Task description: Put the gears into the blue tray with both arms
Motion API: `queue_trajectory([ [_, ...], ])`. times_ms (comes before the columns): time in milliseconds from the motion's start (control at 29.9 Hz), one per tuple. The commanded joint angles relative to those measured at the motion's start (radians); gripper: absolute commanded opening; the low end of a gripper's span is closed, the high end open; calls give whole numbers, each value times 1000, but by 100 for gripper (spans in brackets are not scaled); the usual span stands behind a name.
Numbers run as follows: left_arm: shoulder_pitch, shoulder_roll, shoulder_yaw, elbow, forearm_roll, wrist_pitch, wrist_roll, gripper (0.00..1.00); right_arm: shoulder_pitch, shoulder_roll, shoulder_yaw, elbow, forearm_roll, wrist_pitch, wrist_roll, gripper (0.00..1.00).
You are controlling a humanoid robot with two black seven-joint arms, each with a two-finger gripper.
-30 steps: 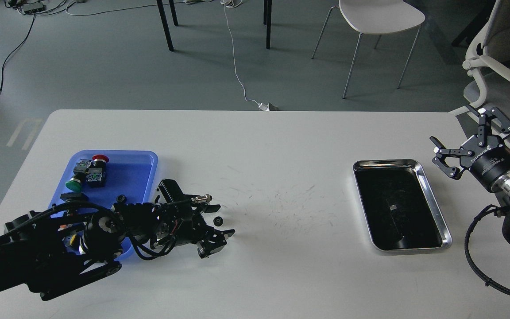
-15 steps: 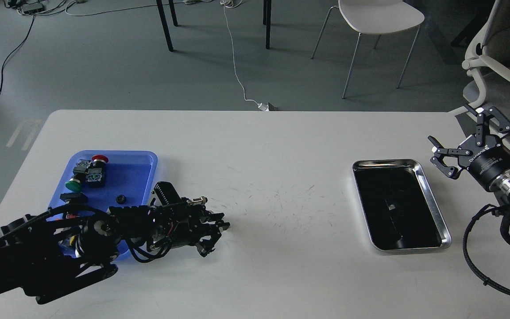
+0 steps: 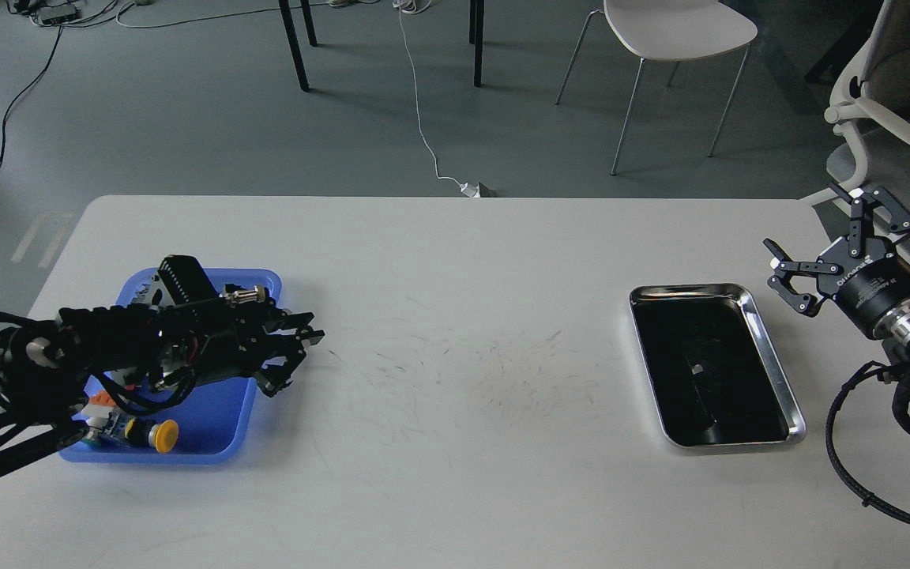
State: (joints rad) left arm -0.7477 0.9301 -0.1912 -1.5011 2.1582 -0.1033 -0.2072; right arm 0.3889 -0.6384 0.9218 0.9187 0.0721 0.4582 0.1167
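The blue tray (image 3: 214, 423) lies at the table's left. My left arm reaches over it, and my left gripper (image 3: 291, 357) hangs just past the tray's right rim, above the table. Its fingers are drawn together. No gear shows on the table or in the tray. The one taken from the table is hidden between the dark fingers, and my arm covers most of the tray's inside. My right gripper (image 3: 810, 225) is off the table's right edge, raised and wide open with nothing in it.
A yellow-capped push-button (image 3: 161, 432) lies at the blue tray's near end. A shiny steel tray (image 3: 772, 348) with a dark inside sits on the right of the table. Chairs stand behind the table and to its right.
My left gripper shut around the gear lying on the table, then rose and swung left and back to the blue tray's right rim. The gear is gone from the table. The right arm barely moved.
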Motion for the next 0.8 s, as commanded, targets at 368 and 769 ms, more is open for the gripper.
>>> queue_trajectory([
  [368, 160, 167, 3, 114, -70, 228, -60, 10, -1, -1, 0, 5, -1, 2, 0, 97],
  [769, 244, 81, -2, 208, -126, 232, -60, 10, -1, -12, 0, 0, -1, 5, 0, 97],
])
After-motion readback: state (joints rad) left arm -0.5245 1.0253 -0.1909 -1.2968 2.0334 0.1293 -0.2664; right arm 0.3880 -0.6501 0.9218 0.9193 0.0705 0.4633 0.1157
